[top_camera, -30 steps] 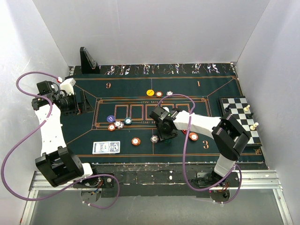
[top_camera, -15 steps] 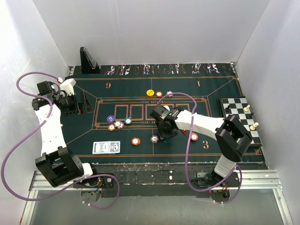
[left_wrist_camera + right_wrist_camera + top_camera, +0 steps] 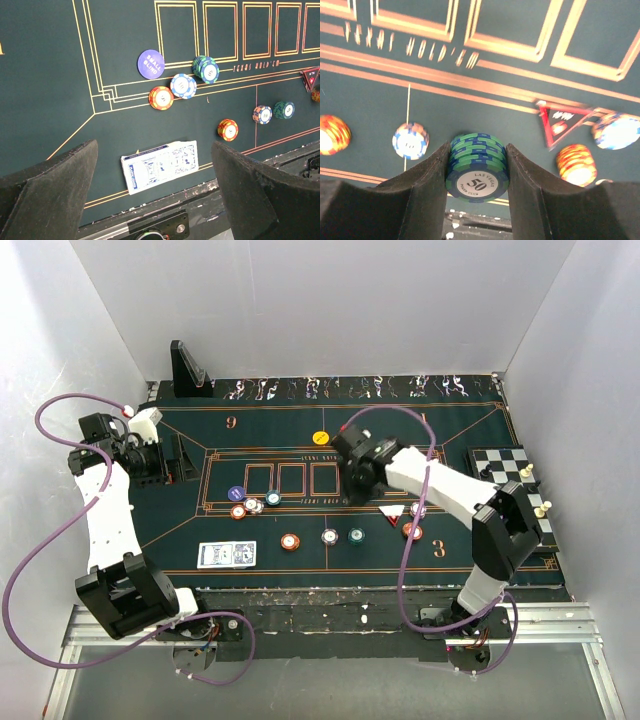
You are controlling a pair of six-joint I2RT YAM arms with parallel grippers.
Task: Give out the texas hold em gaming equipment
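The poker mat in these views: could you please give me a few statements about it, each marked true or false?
1. The left gripper is open and empty. True.
2. The right gripper grips a green-and-blue chip stack marked 50. True.
3. The playing cards lie on the chessboard. False: they lie on the green mat near its front edge.
4. The purple Small Blind button sits on top of an orange chip. False: it lies flat on the mat by itself.
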